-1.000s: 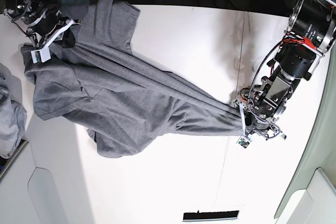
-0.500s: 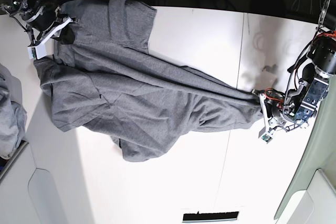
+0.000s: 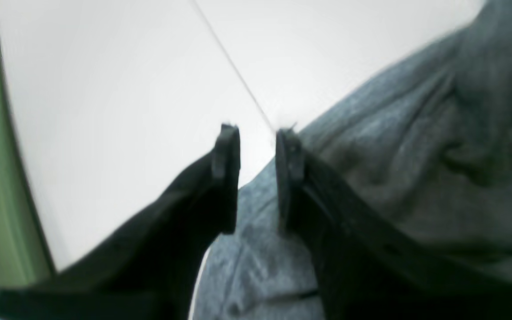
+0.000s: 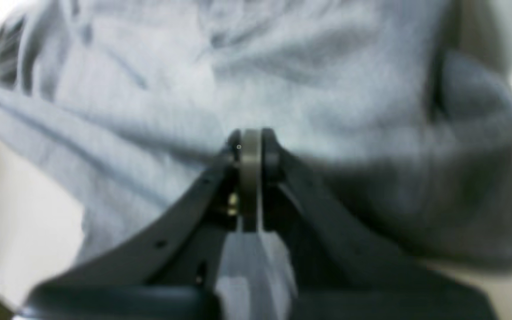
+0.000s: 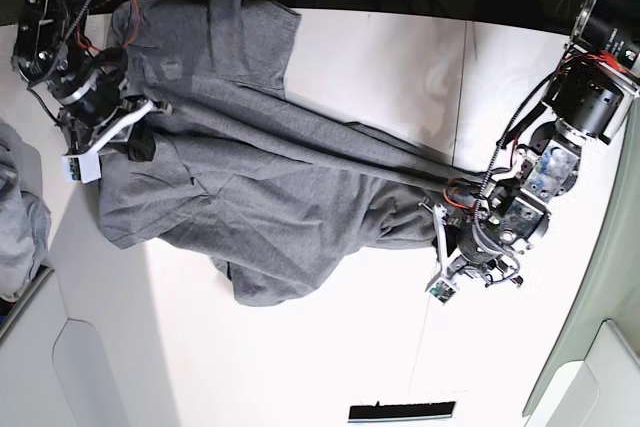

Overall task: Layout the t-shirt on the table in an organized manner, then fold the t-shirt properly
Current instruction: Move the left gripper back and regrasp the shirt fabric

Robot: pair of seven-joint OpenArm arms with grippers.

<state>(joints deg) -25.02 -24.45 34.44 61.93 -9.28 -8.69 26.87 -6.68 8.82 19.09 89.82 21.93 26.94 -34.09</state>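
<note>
Base view shows the plain heather-grey cotton t-shirt (image 5: 250, 177) stretched in long folds across the broad white tabletop (image 5: 360, 67), one end bunched at the far corner, the other drawn toward the thin dark seam line (image 5: 462, 87). The left tool (image 5: 443, 247) sits at that drawn end; in the left wrist view its two dark fingers (image 3: 227, 178) stand a little apart with a clear gap — grey cloth lies beneath and beside them, and nothing is pinched between the tips. The right tool (image 5: 110, 132) is raised above the shirt's far end; the blurred right wrist view shows its tips (image 4: 250, 151) pressed together over the fabric — whether cloth is caught I cannot tell. A smaller heap of grey cloth (image 5: 18, 217) lies at the tabletop's edge.
</note>
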